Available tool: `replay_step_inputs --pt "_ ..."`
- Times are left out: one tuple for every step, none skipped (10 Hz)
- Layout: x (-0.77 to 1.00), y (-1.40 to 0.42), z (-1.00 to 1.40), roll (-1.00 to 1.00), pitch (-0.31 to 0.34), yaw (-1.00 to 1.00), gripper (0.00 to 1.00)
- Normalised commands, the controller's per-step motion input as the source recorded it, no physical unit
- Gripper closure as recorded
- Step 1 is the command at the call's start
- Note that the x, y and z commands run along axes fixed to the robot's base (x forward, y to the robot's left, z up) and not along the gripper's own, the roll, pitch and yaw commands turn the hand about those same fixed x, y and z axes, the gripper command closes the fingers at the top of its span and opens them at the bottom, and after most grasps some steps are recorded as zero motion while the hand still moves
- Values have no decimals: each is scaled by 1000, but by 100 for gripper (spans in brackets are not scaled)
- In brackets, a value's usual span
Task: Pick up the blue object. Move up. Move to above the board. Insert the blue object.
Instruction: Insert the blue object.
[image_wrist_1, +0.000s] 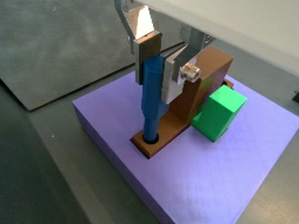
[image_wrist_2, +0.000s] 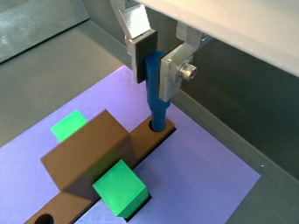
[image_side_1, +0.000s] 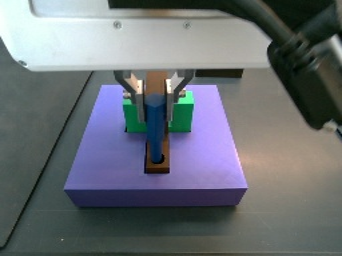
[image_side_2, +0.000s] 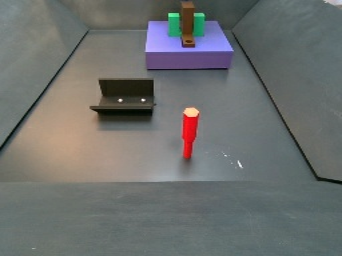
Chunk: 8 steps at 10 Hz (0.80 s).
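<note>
My gripper (image_wrist_1: 159, 83) hangs over the near end of the brown board (image_wrist_1: 177, 122) and is shut on the blue object (image_wrist_1: 152, 105), a straight blue peg held upright between the silver fingers. The peg's lower tip sits in the round hole at the board's end in both wrist views, and the peg (image_wrist_2: 158, 107) meets the board (image_wrist_2: 87, 162) there. In a side view the gripper (image_side_1: 156, 100) holds the peg (image_side_1: 158, 132) over the board (image_side_1: 159, 166). The board lies on the purple slab (image_wrist_1: 140, 166) and runs through the green block (image_wrist_1: 219, 114).
A second dark hole (image_wrist_2: 44, 219) shows at the board's other end. A red peg (image_side_2: 190, 133) stands upright on the dark floor, with the fixture (image_side_2: 124, 97) to its left. The purple slab (image_side_2: 187, 50) sits at the far end between sloping grey walls.
</note>
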Motion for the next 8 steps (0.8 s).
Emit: replay_step_inputs --pt "6 -146 -169 13 0 0 100" --pt "137 -83 -209 10 0 31 100" --pt "217 0 -249 14 0 74 100" --pt "237 0 -317 17 0 94 100" --pt "231 3 -451 20 0 51 100" --pt "89 49 -520 40 -13 0 100" --pt "-74 89 -469 10 -34 -71 100" --pt "-157 83 -460 0 -60 -114 100"
